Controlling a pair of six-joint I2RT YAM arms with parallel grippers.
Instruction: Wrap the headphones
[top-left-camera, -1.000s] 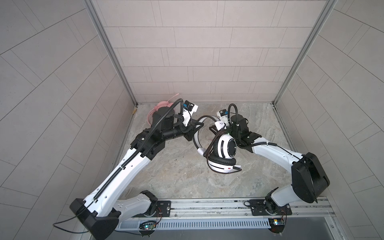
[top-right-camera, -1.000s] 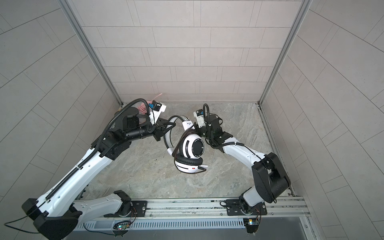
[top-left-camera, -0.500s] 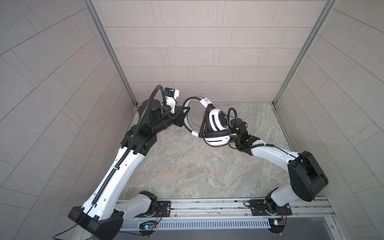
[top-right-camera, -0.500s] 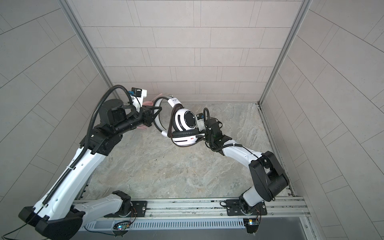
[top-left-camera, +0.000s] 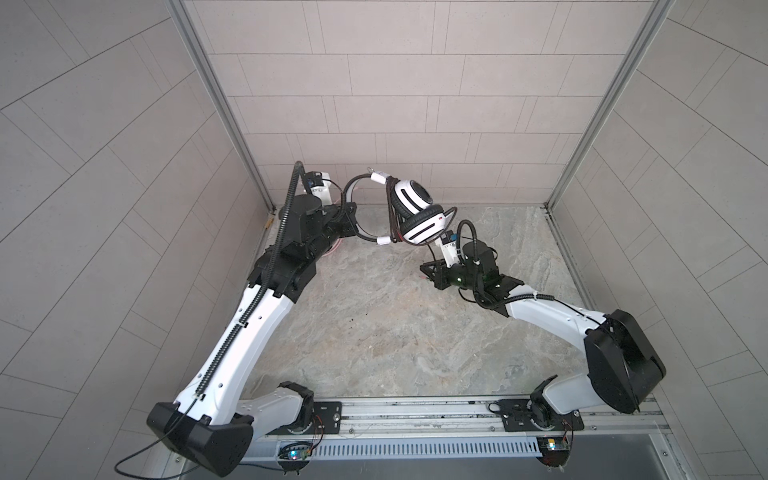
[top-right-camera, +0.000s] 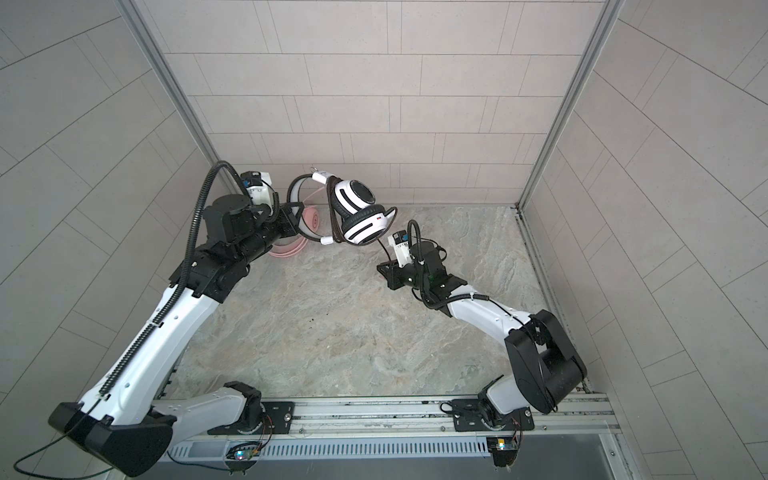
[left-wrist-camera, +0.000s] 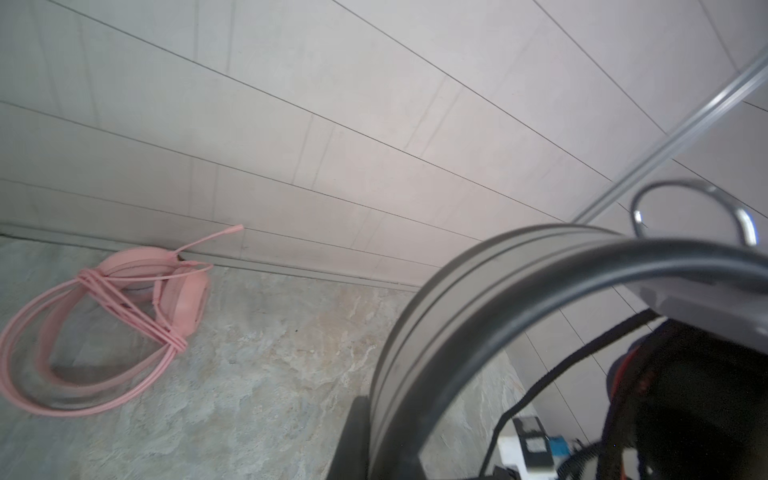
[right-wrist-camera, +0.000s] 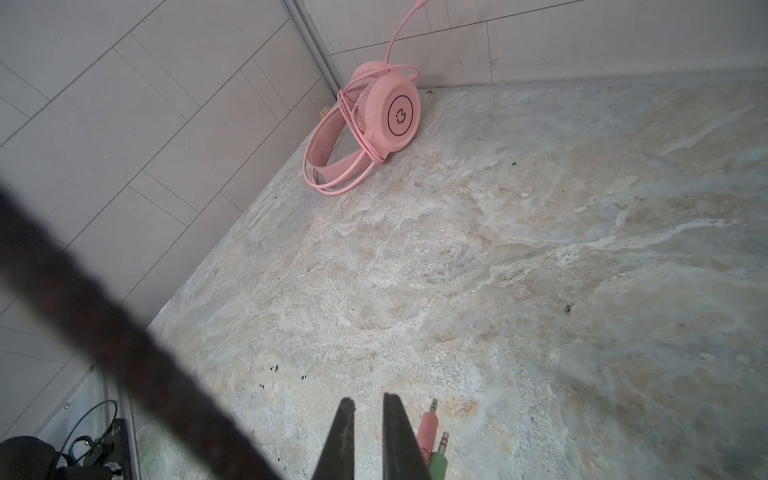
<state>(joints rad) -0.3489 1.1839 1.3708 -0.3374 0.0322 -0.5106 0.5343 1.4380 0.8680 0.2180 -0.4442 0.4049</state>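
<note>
L claw clamped on headband of white-black headset, holding it up off table near back wall. Black cable wound across band ends. R claw low, under headset: jaws nearly closed, thin gap, nothing betw tips. Jack plugs just beside one finger; can't tell if cable pinched. Pink headset lies on table, back-L corner, own cable wrapped round it.

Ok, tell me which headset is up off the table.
The white-and-black headset: the left gripper holds its headband in the air. The pink headset lies on the table by the back wall, cable wound around it.
</note>
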